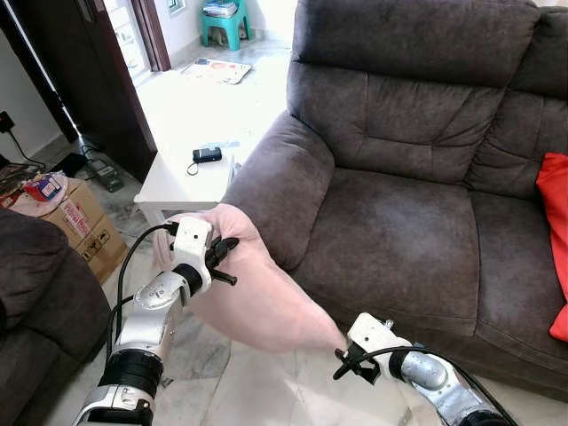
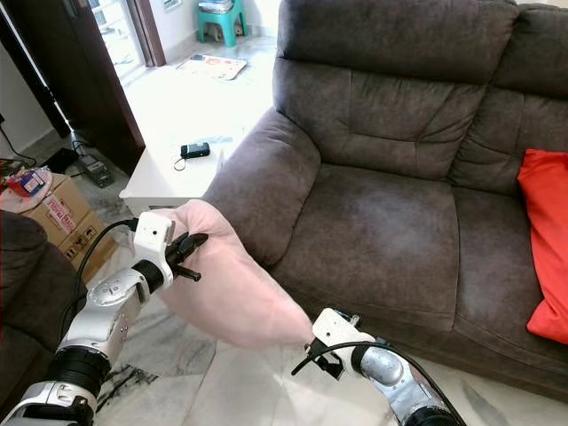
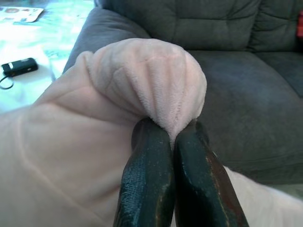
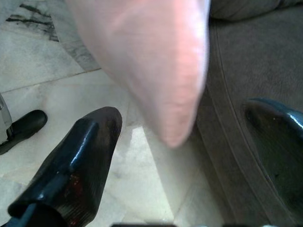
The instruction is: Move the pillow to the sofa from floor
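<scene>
Beside the sofa (image 1: 390, 222), a pale pink pillow (image 1: 257, 297) hung off the floor, pinched at one bunched corner by the left gripper (image 3: 173, 142), its soft, light plush sagging toward the spread-open right gripper (image 4: 180, 142).

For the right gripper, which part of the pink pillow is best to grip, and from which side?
Likely the free lower corner of the pillow, approached from the floor side. The right gripper is open around that narrow hanging tip, while the left gripper pinches the opposite corner.
</scene>
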You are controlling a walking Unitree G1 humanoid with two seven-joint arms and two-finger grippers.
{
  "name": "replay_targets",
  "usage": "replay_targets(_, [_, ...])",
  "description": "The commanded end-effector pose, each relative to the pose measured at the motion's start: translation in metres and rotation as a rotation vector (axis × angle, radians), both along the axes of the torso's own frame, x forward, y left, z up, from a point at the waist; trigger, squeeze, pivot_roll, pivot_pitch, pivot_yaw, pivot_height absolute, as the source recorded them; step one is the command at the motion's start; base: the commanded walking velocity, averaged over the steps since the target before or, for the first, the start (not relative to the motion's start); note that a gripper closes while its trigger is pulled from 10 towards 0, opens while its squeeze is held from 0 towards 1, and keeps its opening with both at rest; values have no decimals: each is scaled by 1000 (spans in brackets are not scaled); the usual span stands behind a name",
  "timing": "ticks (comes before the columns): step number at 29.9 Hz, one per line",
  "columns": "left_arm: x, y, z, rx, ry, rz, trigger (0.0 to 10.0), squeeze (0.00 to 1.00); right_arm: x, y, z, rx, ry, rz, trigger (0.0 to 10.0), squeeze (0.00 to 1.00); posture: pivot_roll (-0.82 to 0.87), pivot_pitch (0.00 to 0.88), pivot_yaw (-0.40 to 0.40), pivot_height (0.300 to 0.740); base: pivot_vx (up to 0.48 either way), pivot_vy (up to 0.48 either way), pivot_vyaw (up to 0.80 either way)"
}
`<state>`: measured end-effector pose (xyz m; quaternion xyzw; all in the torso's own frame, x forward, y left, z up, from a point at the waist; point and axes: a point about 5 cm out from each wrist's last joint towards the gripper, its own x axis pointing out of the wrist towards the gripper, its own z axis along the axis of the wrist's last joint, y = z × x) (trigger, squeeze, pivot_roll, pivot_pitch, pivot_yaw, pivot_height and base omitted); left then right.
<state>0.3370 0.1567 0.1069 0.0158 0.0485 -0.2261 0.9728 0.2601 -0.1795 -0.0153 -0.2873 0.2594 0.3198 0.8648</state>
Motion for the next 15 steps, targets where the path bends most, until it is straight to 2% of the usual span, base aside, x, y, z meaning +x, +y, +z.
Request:
replay_targets(1, [3, -2, 21, -17, -88, -27, 10000, 0, -4, -2, -5, -20, 22, -16, 10000, 0, 12, 39, 26, 740, 0, 0, 0])
replay_targets(6, [2, -4, 23, -28, -85, -48, 10000, 0, -3, -4, -6, -36, 21, -27, 10000, 0, 15, 37, 25, 740, 0, 0, 0])
replay_targets(9, [2, -5, 25, -40, -90, -60, 10000, 0, 1, -11, -6, -91, 7, -78, 10000, 0, 16, 35, 25, 740, 0, 0, 0])
replay_targets(15, [3, -7, 28, -54, -95, -66, 10000, 0, 0, -15, -8, -129, 16, -111, 10000, 0, 18, 36, 23, 740, 0, 0, 0])
